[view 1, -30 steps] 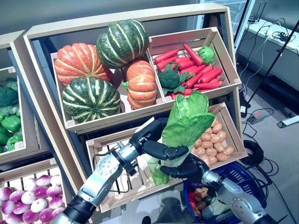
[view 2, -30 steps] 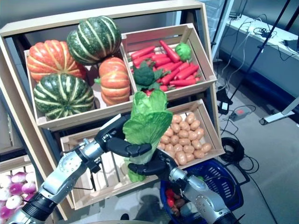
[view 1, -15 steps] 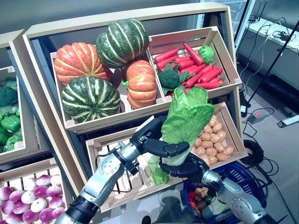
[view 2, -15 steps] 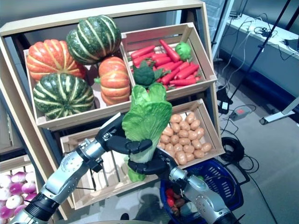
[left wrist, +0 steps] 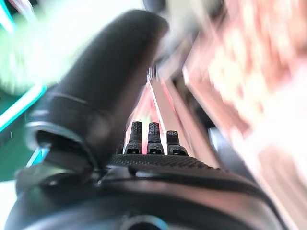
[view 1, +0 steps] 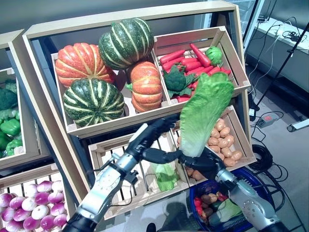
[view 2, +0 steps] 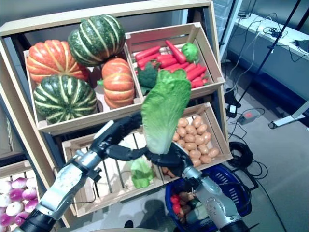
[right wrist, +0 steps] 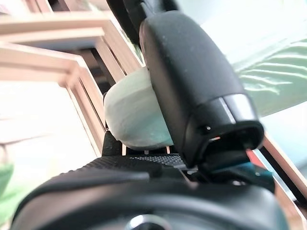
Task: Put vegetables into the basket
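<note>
The large green leafy cabbage head with a pale stalk (view 1: 205, 113) stands upright, leaning a little to the robot's right, above the lower shelf's crates. Its pale base sits in the right hand (view 1: 206, 163), whose thumb and fingers are curled round the stalk; the right wrist view shows the thumb pressed over that pale end. The left hand (view 1: 148, 141) is just beside it, fingers outstretched and loose, holding nothing; its fingertips reach toward the stalk, but contact is hard to judge. The left wrist view is too smeared to show more than straight fingers.

A second, smaller green leafy vegetable (view 1: 165, 176) lies in the slatted wooden crate (view 1: 118, 164), partly hidden behind the left hand. The blue plastic basket (view 1: 246, 181) below is cut off by the right arm and the frame edge; a few vegetables show inside. The cabbage covers part of the crate of small brown potatoes (view 1: 223, 141). No writing is legible.
</note>
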